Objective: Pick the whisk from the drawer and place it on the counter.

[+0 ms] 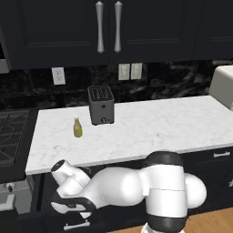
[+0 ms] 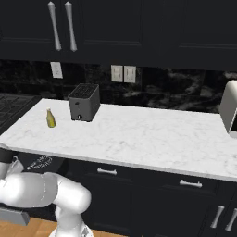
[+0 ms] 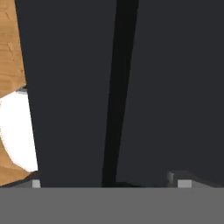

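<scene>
The gripper is spread wide and empty, over the open dark drawer. The whisk seems to lie in the open drawer below the counter.

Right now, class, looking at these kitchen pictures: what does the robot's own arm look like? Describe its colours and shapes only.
The arm is glossy white with rounded, bulbous segments, joined by black bands at the joints. A thick cylindrical link near the base has black rings above and below its white middle. In the right base view the same smooth white links appear. No cables or markings are visible.
</scene>
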Tool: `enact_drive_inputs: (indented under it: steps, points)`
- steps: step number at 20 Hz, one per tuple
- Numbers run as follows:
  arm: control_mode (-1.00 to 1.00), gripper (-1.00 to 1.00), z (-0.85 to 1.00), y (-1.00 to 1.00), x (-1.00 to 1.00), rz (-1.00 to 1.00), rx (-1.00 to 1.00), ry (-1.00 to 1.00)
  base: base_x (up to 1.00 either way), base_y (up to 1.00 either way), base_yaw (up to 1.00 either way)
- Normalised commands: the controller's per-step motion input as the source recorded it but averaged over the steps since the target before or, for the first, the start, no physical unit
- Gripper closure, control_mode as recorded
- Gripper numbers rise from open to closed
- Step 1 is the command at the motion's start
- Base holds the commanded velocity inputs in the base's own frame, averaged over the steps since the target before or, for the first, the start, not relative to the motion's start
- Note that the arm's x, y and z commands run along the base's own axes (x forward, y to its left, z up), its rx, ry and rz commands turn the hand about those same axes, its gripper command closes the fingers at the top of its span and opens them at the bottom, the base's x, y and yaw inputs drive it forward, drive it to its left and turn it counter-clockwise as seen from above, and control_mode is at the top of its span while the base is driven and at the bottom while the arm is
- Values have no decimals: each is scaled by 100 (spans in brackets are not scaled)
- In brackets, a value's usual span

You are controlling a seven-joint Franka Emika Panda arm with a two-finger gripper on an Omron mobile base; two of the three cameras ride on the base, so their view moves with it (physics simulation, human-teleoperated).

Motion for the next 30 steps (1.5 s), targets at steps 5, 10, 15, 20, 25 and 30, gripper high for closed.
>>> enact_drive_inputs:
  steps: [5, 10, 15, 20, 25, 30]
  points:
    - [-100, -100, -10, -96, -98, 7, -1, 0, 0, 0, 0]
    - [-100, -100, 0, -100, -100, 9, 0, 0, 0, 0, 0]
    - [-100, -100, 24, -93, -100, 5, 0, 0, 0, 0, 0]
    - [-100, -100, 100, -8, -48, 8, 0, 2, 0, 0, 0]
    - [-100, -100, 100, 32, 0, 11, -6, 2, 0, 0, 0]
    - [-100, -100, 100, 60, 0, 5, -12, 3, 0, 0, 0]
